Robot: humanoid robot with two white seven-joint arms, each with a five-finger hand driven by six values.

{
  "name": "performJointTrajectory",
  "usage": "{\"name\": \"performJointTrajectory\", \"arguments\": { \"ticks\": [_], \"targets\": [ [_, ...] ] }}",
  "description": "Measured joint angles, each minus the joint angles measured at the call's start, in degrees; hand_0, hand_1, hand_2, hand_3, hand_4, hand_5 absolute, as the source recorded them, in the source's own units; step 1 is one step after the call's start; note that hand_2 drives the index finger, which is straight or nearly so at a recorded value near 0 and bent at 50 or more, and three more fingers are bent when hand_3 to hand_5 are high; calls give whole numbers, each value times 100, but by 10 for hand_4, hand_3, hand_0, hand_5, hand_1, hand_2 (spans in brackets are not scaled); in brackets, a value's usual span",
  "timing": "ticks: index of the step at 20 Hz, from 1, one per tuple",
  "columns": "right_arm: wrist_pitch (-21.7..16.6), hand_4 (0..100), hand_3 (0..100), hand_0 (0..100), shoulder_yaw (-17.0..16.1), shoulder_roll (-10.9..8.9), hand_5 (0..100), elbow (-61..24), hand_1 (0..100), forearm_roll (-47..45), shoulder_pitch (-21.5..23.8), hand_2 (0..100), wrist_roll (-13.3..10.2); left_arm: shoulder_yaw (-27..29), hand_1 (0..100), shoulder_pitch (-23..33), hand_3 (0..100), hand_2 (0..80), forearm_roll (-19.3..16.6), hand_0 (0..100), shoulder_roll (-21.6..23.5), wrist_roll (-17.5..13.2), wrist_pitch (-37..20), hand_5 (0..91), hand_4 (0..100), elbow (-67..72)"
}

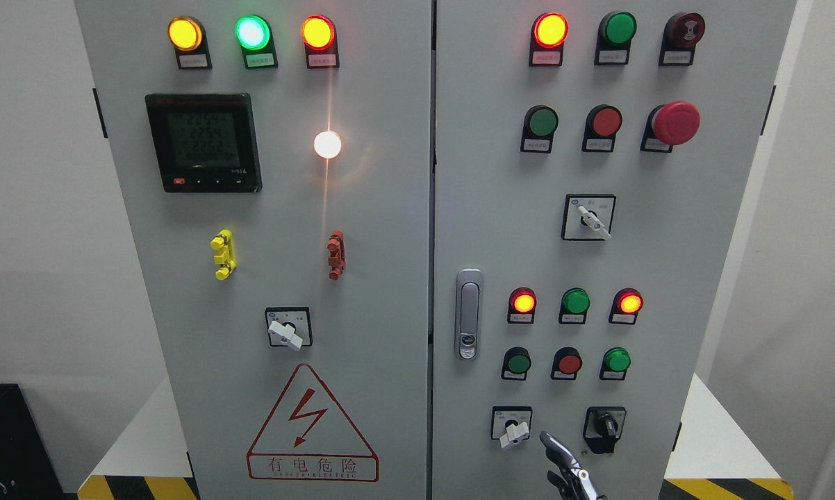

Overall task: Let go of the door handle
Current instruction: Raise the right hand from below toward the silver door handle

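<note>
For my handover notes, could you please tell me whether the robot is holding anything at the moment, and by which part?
Nothing is held. The only hand in view sits low on the right door, clear of the door handle, which stands untouched.

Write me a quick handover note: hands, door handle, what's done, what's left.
One hand shows at the bottom edge, right of middle, fingers holding nothing; which arm it belongs to can't be told. No other hand in view.
The silver recessed door handle sits flush on the grey right cabinet door, well above the hand and untouched.
Done: handle looks released, doors look shut.
Left: probably just retract the hand.
</note>
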Motion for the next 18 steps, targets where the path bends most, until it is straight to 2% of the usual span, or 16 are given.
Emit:
{"name": "performJointTrajectory", "arguments": {
  "ticks": [1, 2, 3, 4, 5, 8, 11, 18],
  "targets": [
    [-1, 489, 408, 275, 1, 3, 456, -3, 321, 116, -13, 0, -1, 0, 556, 0, 0, 0, 0, 120, 0, 0, -1, 0, 0, 0],
    [-1, 588, 490, 305, 1, 15, 599, -4, 346, 236, -25, 0, -18, 0, 556, 0, 0, 0, 0, 120, 0, 0, 0, 0, 0, 0],
    [-1, 588, 490, 305, 1, 32, 599, -6, 346, 363, -43, 0, -36, 0, 556, 0, 0, 0, 0, 120, 0, 0, 0, 0, 0, 0],
    [-2, 700, 599, 329, 2, 50, 746, -8, 378, 473, -58, 0, -52, 0, 556, 0, 0, 0, 0, 120, 0, 0, 3, 0, 0, 0],
    [-18, 756, 661, 358, 4, 64, 835, -10, 393, 574, -72, 0, -82, 0, 556, 0, 0, 0, 0, 120, 0, 0, 8, 0, 0, 0],
    [-50, 897, 798, 374, 9, 105, 1000, -15, 421, 895, -126, 0, -252, 0, 556, 0, 0, 0, 0, 120, 0, 0, 16, 0, 0, 0],
    [-53, 1000, 932, 380, 20, 134, 1000, -14, 432, 1289, -196, 0, -485, 0, 556, 0, 0, 0, 0, 120, 0, 0, 22, 0, 0, 0],
    [-62, 1000, 1000, 381, 114, 179, 1000, 31, 423, 2336, -420, 0, -942, 0, 556, 0, 0, 0, 0, 120, 0, 0, 26, 0, 0, 0]
  ]
}}
